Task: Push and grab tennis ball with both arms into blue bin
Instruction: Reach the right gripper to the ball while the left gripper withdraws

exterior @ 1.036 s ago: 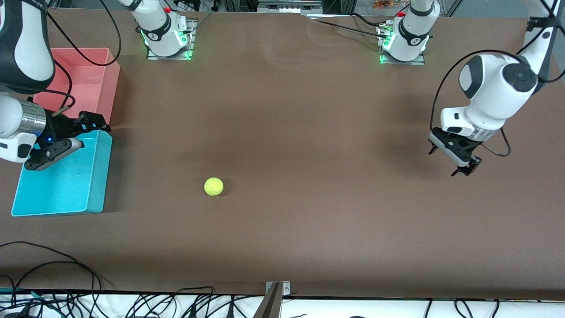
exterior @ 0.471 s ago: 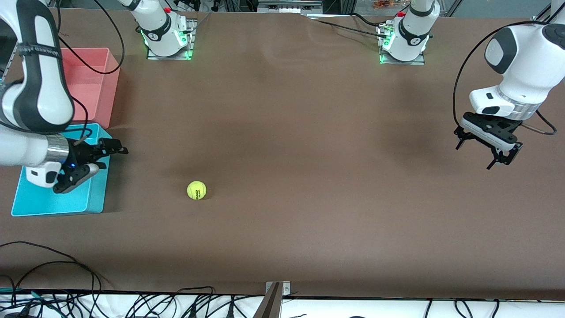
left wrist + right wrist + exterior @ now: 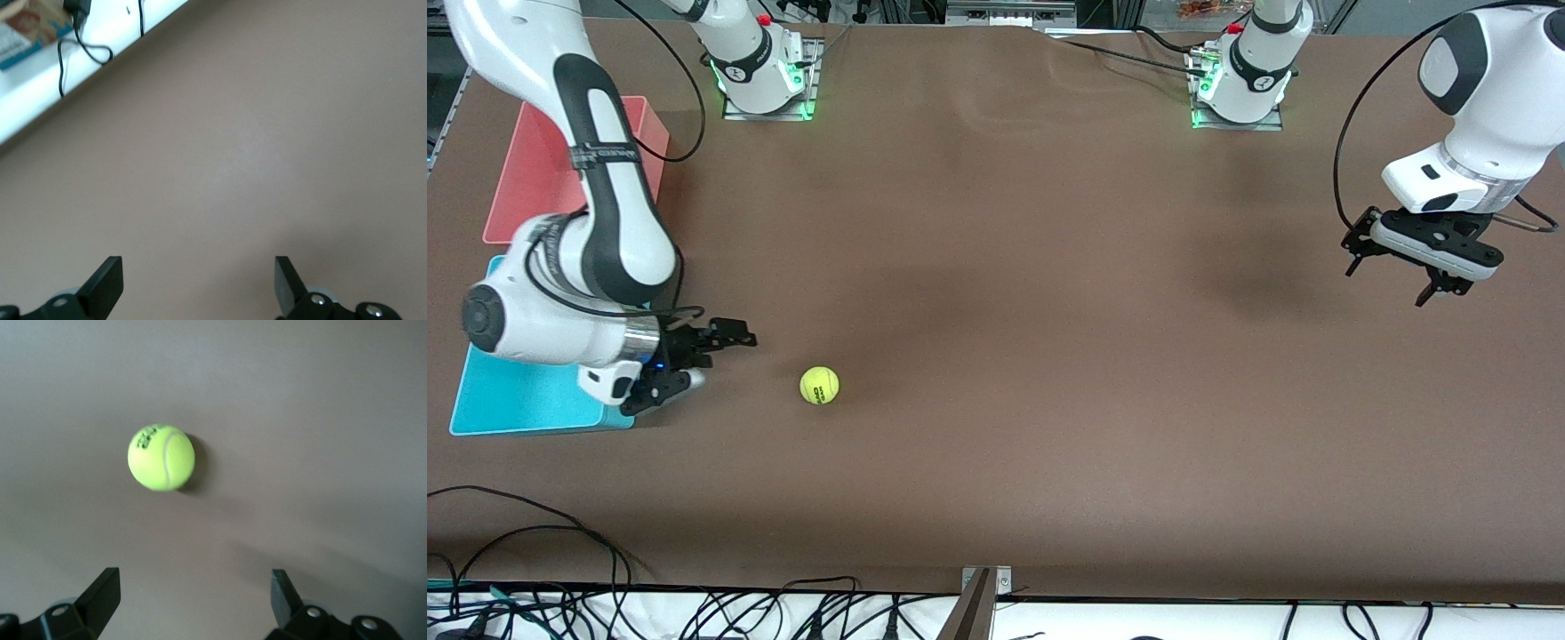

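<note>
A: Ball status?
B: Tennis ball (image 3: pixel 819 385) loose on bare table (image 3: pixel 1049 267), not in blue bin (image 3: pixel 498 404) yet. Near the bin, toward right arm's end.
A: Claws?
B: Right claw (image 3: pixel 698 356) spread wide, empty, low between bin and ball, pointed at ball, apart from it. Left claw (image 3: pixel 1409 271) also wide open, empty, up over left arm's end, waiting.
A: Left to do?
B: Likely grab, lift, drop into bin. Pink bin (image 3: pixel 538 169) just next to blue one, easy to mix up.

Tennis ball (image 3: pixel 819 385) sits on the table (image 3: pixel 1049 267) just ahead of my right gripper (image 3: pixel 711 356), blue bin (image 3: pixel 489 404) beside me.
</note>
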You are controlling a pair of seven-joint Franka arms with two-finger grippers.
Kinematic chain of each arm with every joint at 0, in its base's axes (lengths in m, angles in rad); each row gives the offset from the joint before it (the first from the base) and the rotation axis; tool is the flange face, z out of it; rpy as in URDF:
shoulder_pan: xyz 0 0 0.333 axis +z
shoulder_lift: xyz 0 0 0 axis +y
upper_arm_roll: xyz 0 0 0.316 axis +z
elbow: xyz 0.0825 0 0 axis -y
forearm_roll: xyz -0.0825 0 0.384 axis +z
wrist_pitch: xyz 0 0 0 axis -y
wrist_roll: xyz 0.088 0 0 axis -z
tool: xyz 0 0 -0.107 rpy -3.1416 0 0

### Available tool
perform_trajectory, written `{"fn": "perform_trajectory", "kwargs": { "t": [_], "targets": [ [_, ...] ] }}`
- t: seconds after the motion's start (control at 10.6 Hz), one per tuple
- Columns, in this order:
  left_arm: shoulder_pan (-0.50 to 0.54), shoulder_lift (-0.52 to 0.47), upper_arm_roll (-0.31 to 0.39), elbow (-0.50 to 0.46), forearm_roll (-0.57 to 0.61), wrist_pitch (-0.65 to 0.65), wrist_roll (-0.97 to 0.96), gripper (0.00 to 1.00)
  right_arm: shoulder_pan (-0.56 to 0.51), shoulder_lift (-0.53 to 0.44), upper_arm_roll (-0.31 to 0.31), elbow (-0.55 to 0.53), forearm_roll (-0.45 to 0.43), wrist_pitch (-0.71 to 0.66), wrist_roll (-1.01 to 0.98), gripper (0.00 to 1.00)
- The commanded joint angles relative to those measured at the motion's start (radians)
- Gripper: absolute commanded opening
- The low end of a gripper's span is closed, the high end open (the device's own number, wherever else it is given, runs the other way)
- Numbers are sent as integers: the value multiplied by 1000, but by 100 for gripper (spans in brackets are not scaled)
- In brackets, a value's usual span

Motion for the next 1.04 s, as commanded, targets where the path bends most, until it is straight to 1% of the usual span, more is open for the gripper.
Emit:
{"fn": "perform_trajectory", "kwargs": {
  "t": [0.0,0.28,0.38,0.57,0.66,0.75,0.85,0.94],
  "targets": [
    [-10,-22,-8,98,16,-190,-193,100,56,52,-6,14,40,103,90,100],
    [-12,-16,-9,220,16,-375,-304,100,120,82,-5,19,49,196,188,100],
    [-12,-14,-21,256,16,-418,-341,100,132,95,-5,25,66,216,207,100],
    [-12,-8,-28,320,18,-494,-404,100,143,122,-5,45,67,245,215,100],
    [-12,13,-40,361,18,-537,-433,100,145,144,-5,58,67,264,215,100],
    [-12,41,-46,426,22,-594,-466,100,148,164,0,63,67,296,215,100],
    [-12,64,-51,476,48,-636,-503,100,149,171,18,63,67,331,216,100],
    [-13,82,-70,515,64,-666,-529,100,149,184,24,63,67,348,230,100]
  ]
}}
